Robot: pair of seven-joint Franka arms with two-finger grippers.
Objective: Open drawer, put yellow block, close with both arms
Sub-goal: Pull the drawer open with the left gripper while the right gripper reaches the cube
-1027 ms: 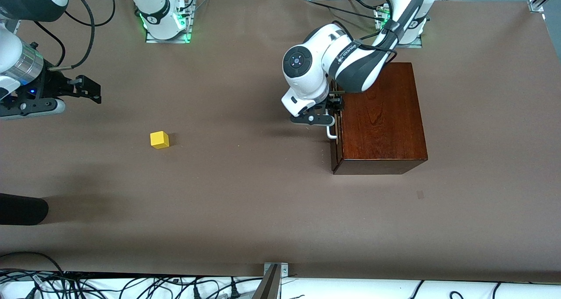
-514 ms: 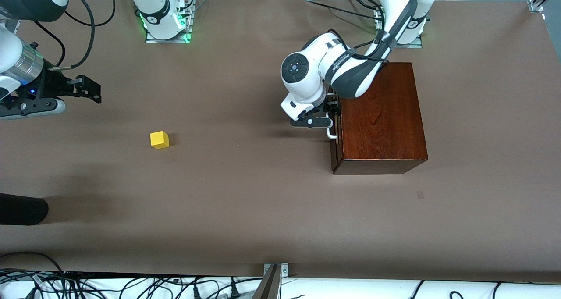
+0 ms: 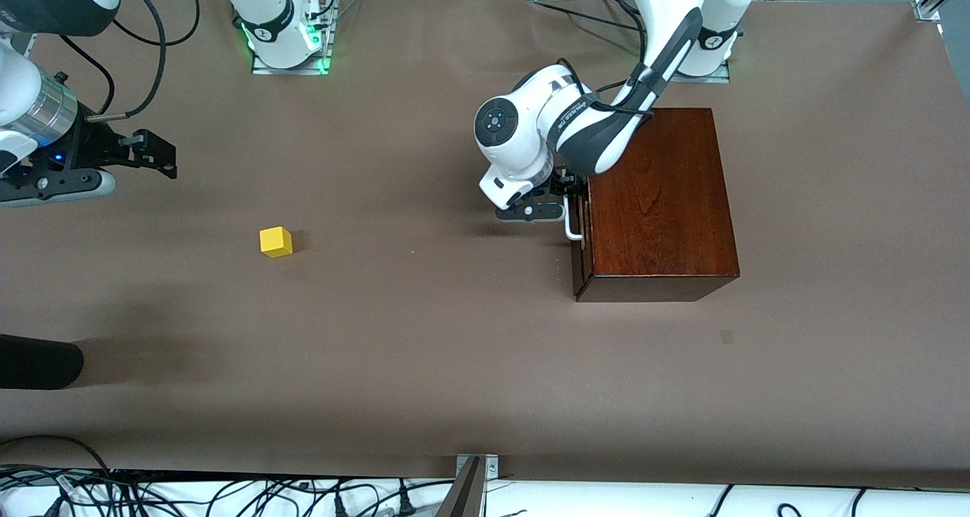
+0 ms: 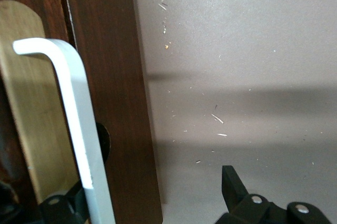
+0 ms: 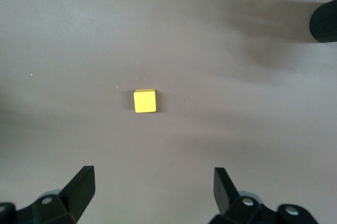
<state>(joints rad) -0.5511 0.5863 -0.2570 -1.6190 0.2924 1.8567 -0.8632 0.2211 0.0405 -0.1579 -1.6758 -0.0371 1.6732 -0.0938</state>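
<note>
The dark mahogany box (image 3: 659,198) stands at the left arm's end of the table. Its drawer front (image 4: 113,103) carries the white bar handle (image 3: 574,231), which also shows in the left wrist view (image 4: 79,129). My left gripper (image 3: 574,197) is at the drawer front, open, and the handle stands between its fingers (image 4: 231,187), close to one of them. The yellow block (image 3: 276,241) lies on the table at the right arm's end. My right gripper (image 3: 155,155) hangs open and empty over the table, and the block (image 5: 145,101) shows ahead of its fingers (image 5: 224,182).
A black rounded object (image 3: 38,361) juts in at the right arm's end, nearer the front camera than the block, and shows in the right wrist view (image 5: 324,21). Cables (image 3: 227,494) run along the table's near edge. The brown table (image 3: 424,335) is bare between block and box.
The left arm's wrist and gripper have shifted slightly away from the box front, toward the right arm's end. The box, handle, block and right arm have not visibly moved.
</note>
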